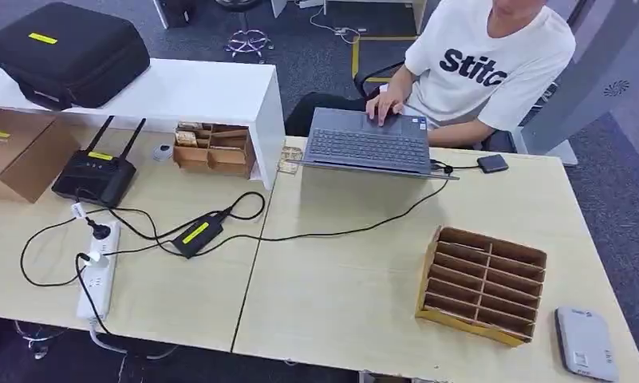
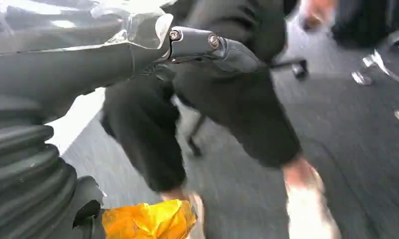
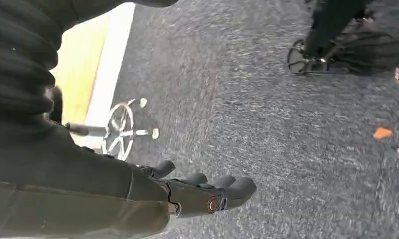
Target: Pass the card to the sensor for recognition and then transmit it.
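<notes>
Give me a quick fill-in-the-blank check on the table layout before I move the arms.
1. The person's hand rests on the ____.
2. The cardboard slotted rack stands beside the grey ____, near the table's right end.
3. The black case sits on the white ____.
4. The router has ____ antennas.

Missing words: laptop; sensor; shelf; two

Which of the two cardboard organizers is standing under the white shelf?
The smaller cardboard organizer, tucked under the white shelf beside the router; the larger one stands on open table.

Ribbed grey cover [image 3: 18, 59] — dark fingers [image 3: 207, 191]
</notes>
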Available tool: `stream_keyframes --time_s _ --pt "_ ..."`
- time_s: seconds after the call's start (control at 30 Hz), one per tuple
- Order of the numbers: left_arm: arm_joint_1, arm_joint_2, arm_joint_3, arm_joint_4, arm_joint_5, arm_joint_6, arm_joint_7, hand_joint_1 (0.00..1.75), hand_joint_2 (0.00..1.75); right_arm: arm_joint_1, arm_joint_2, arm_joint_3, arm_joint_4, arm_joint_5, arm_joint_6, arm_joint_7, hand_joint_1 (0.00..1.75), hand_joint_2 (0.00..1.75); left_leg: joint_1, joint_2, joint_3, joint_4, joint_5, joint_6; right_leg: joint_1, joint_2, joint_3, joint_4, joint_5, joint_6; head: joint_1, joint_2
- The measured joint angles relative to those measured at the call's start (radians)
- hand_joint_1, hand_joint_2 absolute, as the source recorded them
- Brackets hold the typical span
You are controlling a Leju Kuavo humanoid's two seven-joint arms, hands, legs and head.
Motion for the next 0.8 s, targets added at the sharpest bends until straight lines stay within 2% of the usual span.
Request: stream_keyframes --time_s 0.03,0.07,0.1,0.17,0.2,0.23,0.27,0.3,0.33,0.37,0.4,0.47,0.5,0.53,0.57,0.6,0.63,0.73,0.77,0.8 --pt "0.002 0.011 -0.016 0.005 -0.019 -0.099 0.014 0.00 1.75 -0.015 0.000 0.006 0.000 0.019 0.013 0.013 0.00 1.75 0.000 0.000 0.000 0.000 0.000 0.000 0.000 0.000 0.000 0.000 0.000 0.000 0.000 0.000" --pt "0.005 0.020 -0.025 0.007 -0.020 -0.229 0.022 0.00 1.75 -0.029 0.000 0.010 0.000 0.030 0.021 0.025 0.00 1.75 0.000 0.000 0.001 0.000 0.000 0.000 0.000 0.000 0.000 0.000 0.000 0.000 0.000 0.000" --pt "0.007 0.031 -0.028 0.007 -0.019 -0.405 0.024 0.00 1.75 -0.041 0.000 0.014 0.000 0.037 0.023 0.035 0.00 1.75 0.000 0.000 0.001 0.000 0.000 0.000 0.000 0.000 0.001 0.000 0.000 0.000 0.000 0.000" --pt "0.014 0.058 -0.032 0.007 -0.018 -0.824 0.026 0.00 1.75 -0.059 0.000 0.017 0.000 0.038 0.016 0.047 0.00 1.75 0.000 0.000 0.003 0.000 0.001 -0.001 0.000 0.000 0.001 0.000 0.000 0.000 0.000 0.000" --pt "0.019 0.064 -0.033 0.002 -0.025 -0.996 0.032 0.00 1.75 -0.060 0.000 0.017 0.000 0.023 0.002 0.048 0.00 1.75 0.000 0.000 0.003 0.000 0.001 -0.001 0.000 0.000 0.001 0.000 0.000 0.000 0.000 0.000" --pt "0.021 0.067 -0.035 -0.005 -0.033 -1.118 0.037 0.00 1.75 -0.058 0.000 0.016 0.000 0.009 -0.011 0.045 0.00 1.75 0.000 -0.001 0.003 0.000 0.001 -0.001 0.000 -0.001 0.001 0.000 0.000 0.000 0.000 0.000" --pt "0.021 0.066 -0.038 -0.013 -0.026 -1.192 0.031 0.00 1.75 -0.052 0.000 0.012 0.000 -0.005 -0.023 0.035 0.00 1.75 0.000 -0.001 0.003 0.000 0.001 0.000 0.000 -0.002 0.001 0.000 0.000 0.000 0.000 0.000" --pt "0.019 0.063 -0.037 -0.022 0.003 -1.206 0.008 0.00 1.75 -0.043 0.002 0.006 0.000 -0.018 -0.035 0.021 0.00 1.75 0.000 -0.002 0.002 0.000 0.001 0.000 0.000 -0.003 0.002 0.000 0.000 0.000 0.000 0.000" --pt "0.016 0.059 -0.033 -0.025 0.030 -1.167 -0.011 0.00 1.75 -0.033 0.002 0.001 0.000 -0.027 -0.043 0.009 0.00 1.75 0.000 -0.002 0.002 0.000 0.001 0.000 0.000 -0.003 0.002 0.000 -0.001 0.001 0.000 0.000" --pt "0.011 0.052 -0.024 -0.025 0.062 -1.075 -0.028 0.00 1.75 -0.022 0.003 -0.004 0.000 -0.029 -0.046 0.000 0.00 1.75 0.000 -0.002 0.002 0.000 0.000 0.000 0.000 -0.003 0.002 0.000 -0.001 0.001 0.000 0.000" --pt "0.008 0.045 -0.016 -0.025 0.080 -0.944 -0.035 0.00 1.75 -0.013 0.004 -0.007 0.001 -0.028 -0.047 -0.005 0.00 1.75 0.000 -0.002 0.001 0.000 0.000 0.000 0.000 -0.002 0.002 0.000 -0.001 0.001 0.000 0.000" --pt "0.005 0.027 -0.013 -0.023 0.073 -0.600 -0.034 0.00 1.75 -0.004 0.005 -0.012 0.001 -0.021 -0.045 -0.011 0.00 1.75 0.000 0.000 0.001 0.000 -0.001 -0.001 0.000 0.000 0.002 0.000 -0.001 0.001 0.000 0.000" --pt "0.003 0.023 -0.013 -0.018 0.048 -0.462 -0.019 0.00 1.75 -0.003 0.005 -0.013 0.001 -0.006 -0.031 -0.009 0.00 1.75 0.000 0.000 0.002 0.000 -0.001 -0.001 0.000 0.000 0.002 0.000 -0.001 0.001 0.000 0.000" --pt "0.002 0.023 -0.020 -0.013 0.020 -0.371 -0.003 0.00 1.75 -0.006 0.005 -0.013 0.001 0.010 -0.019 -0.004 0.00 1.75 0.000 0.000 0.002 0.000 -0.001 -0.001 0.000 0.000 0.001 0.000 -0.001 0.001 0.000 0.000" --pt "0.002 0.024 -0.028 -0.008 0.001 -0.330 0.008 0.00 1.75 -0.012 0.005 -0.013 0.001 0.026 -0.007 0.005 0.00 1.75 0.000 0.000 0.002 0.000 -0.001 -0.001 0.000 0.000 0.002 0.000 -0.001 0.001 0.000 0.000" --pt "0.004 0.031 -0.034 -0.005 -0.008 -0.352 0.019 0.00 1.75 -0.021 0.005 -0.012 0.002 0.043 0.005 0.016 0.00 1.75 0.000 0.000 0.002 0.000 0.000 -0.001 0.000 0.000 0.001 0.000 -0.001 0.001 0.000 0.000" --pt "0.006 0.037 -0.038 -0.003 -0.010 -0.434 0.026 0.00 1.75 -0.033 0.005 -0.010 0.002 0.054 0.013 0.027 0.00 1.75 0.000 0.000 0.002 0.000 0.000 -0.001 0.000 0.000 0.002 0.000 -0.001 0.001 -0.001 0.000" --pt "0.012 0.057 -0.045 -0.003 -0.016 -0.788 0.056 0.00 1.75 -0.055 0.005 -0.008 0.001 0.058 0.002 0.047 0.00 1.75 0.000 0.000 0.003 0.000 0.000 -0.001 0.000 0.000 0.002 0.000 -0.001 0.001 0.000 0.000" --pt "0.014 0.061 -0.045 -0.004 -0.012 -0.856 0.062 0.00 1.75 -0.056 0.005 -0.008 0.001 0.049 -0.008 0.046 0.00 1.75 0.000 -0.001 0.003 0.000 0.000 -0.001 0.000 -0.001 0.002 0.000 -0.001 0.001 0.000 0.000" --pt "0.016 0.059 -0.045 -0.007 -0.003 -0.867 0.062 0.00 1.75 -0.054 0.005 -0.010 0.001 0.035 -0.018 0.041 0.00 1.75 0.000 -0.001 0.003 0.000 0.000 -0.001 0.000 -0.001 0.002 0.000 -0.001 0.001 0.001 0.000"
